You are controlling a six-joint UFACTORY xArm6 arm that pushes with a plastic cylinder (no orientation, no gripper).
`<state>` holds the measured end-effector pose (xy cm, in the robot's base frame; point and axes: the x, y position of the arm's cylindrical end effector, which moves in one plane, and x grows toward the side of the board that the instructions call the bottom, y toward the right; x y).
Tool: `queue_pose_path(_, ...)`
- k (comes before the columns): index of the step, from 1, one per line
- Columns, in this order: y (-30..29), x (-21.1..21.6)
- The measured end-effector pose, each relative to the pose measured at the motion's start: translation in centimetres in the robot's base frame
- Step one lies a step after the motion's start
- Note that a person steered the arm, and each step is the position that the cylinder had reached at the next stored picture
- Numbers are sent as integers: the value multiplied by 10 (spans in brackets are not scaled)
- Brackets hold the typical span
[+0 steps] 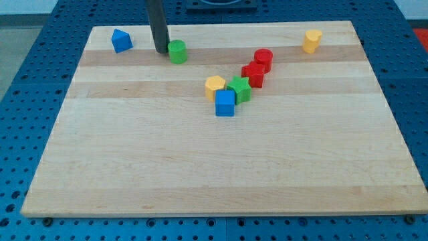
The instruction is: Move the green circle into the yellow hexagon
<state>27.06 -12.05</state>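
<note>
Nearest the view's bottom, the wooden desk (pixel 200 174) carries nothing across its whole lower half. First things met going up are the central cluster: a blue cube (pixel 225 103) at the front, a green star-like block (pixel 240 89) touching it on the view's right, and the yellow hexagon (pixel 215 87) just behind and to the view's left of the cube. That hexagon is the target. Behind the cluster a red block (pixel 253 74) of unclear shape sits against a red cylinder (pixel 263 59), the two trailing up toward the view's right.

Farther back, the green circle (pixel 177 51) sits near the top edge, left of centre. The arm's tip (pixel 162 51) is down on the desk just beside it on the view's left, touching or all but touching; which one is hard to tell. A blue house-shaped block (pixel 121 41) stands apart at the top left, and a yellow cylinder-like block (pixel 311 41) is far off at the top right.

Claw: the arm has none, only the rod, so there is no spread or pinched state to tell.

Step in hand, as a judgement: the push is just starting. The hexagon lies down and to the view's right of the circle, so the tip would do better contacting the circle's upper-left side, not its straight left. The path between them looks clear. The push should be slow and centred, since the round block could slip off the rod. It should end at the hexagon's upper-left face without disturbing the cube and star.

Containers: none in view; every block rests straight on the desk.
</note>
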Motion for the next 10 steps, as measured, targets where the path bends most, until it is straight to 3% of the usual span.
queue_pose_path(5,57,6)
queue_pose_path(7,57,42)
queue_pose_path(10,68,36)
